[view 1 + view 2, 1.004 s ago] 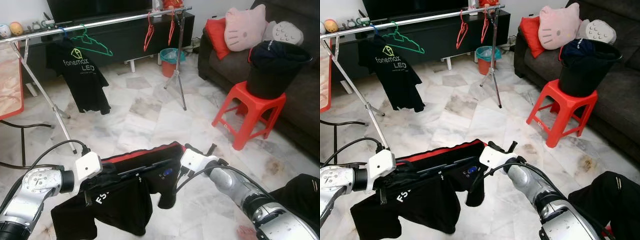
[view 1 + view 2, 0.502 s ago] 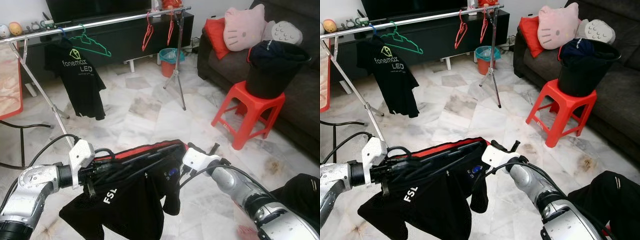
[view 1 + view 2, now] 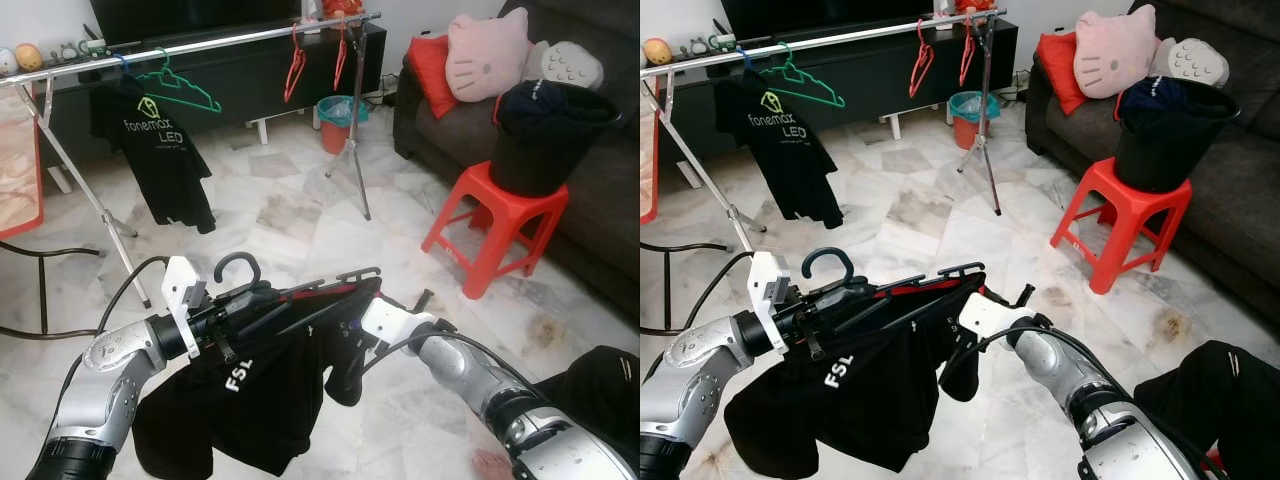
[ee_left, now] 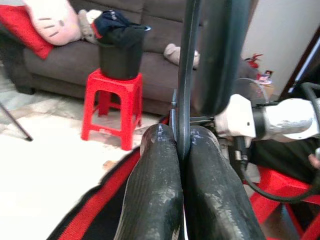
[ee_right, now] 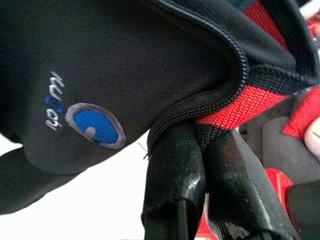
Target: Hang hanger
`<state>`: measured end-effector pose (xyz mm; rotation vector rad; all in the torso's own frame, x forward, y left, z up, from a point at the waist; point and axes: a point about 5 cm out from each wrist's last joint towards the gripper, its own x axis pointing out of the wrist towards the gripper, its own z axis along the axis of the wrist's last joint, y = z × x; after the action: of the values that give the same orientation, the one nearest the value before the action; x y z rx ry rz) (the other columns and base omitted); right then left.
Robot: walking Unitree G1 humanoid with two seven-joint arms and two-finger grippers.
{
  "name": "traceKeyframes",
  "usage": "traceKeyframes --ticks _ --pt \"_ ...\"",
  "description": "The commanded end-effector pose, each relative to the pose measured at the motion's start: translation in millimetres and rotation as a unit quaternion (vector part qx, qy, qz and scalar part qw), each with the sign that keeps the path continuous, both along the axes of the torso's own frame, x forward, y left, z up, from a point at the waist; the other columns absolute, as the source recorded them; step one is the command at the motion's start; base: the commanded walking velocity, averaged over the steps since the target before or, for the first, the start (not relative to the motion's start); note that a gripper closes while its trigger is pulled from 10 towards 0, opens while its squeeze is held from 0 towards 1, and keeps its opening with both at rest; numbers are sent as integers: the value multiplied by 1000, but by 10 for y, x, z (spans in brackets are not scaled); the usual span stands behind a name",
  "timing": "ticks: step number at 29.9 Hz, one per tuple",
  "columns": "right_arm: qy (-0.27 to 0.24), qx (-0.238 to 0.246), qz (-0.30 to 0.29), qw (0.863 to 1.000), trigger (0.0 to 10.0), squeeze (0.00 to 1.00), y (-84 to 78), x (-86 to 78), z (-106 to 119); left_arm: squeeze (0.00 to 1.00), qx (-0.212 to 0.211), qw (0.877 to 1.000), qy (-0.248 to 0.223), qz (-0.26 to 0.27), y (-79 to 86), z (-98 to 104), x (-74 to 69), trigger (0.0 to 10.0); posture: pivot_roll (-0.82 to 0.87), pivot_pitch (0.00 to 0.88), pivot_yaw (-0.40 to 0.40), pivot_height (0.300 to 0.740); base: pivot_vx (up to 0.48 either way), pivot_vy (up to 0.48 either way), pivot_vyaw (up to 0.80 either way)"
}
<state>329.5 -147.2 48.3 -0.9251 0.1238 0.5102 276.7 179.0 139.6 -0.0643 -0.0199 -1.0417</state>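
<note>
The black hanger [image 3: 285,298] is held low in front of the robot, above the marble floor [image 3: 300,215], with its hook [image 3: 236,265] pointing upward and a black jersey [image 3: 250,385] with red trim and white "FSL" lettering draped over it. The left pincer [image 3: 222,318] is closed on the hanger just below the hook; in the left wrist view the two fingers [image 4: 155,185] clamp the thin hanger rod between them. The right pincer [image 3: 352,335] is closed on the jersey at its far shoulder; the right wrist view shows its fingers [image 5: 172,170] pinching the fabric edge at the red collar band. Well beyond the hanger stands the metal drying rail [image 3: 200,42], carrying a black T-shirt [image 3: 160,150], a green hanger [image 3: 185,88] and two red hangers [image 3: 298,62]. To the right, a red stool [image 3: 495,225] supports a black bucket [image 3: 545,140] beside a dark sofa [image 3: 600,190].
</note>
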Motion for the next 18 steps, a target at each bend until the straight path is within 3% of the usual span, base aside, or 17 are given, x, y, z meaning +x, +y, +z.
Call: traceKeyframes --ticks 1,5,10,11,18 --pt "4 -9 -13 1000 10000 0 -87 2 -5 0 23 999 -17 -34 1 80 -56 10000 -56 25 -18 740 0 0 0" --pt "-9 -14 -37 999 10000 0 -218 53 65 0 88 995 -8 -46 65 -22 -107 10000 -57 25 -18 740 0 0 0" --pt "-17 -19 -47 999 10000 0 -289 85 117 0 123 992 -2 -38 136 -81 -114 10000 -57 21 -20 740 0 0 0" --pt "-24 -16 -53 998 10000 0 -317 104 152 0 147 989 -1 -32 192 -118 -120 10000 -57 21 -20 740 0 0 0" --pt "-27 -20 -57 998 10000 0 -355 111 167 0 155 988 -7 25 329 -103 -50 10000 -53 22 -23 740 0 0 0"
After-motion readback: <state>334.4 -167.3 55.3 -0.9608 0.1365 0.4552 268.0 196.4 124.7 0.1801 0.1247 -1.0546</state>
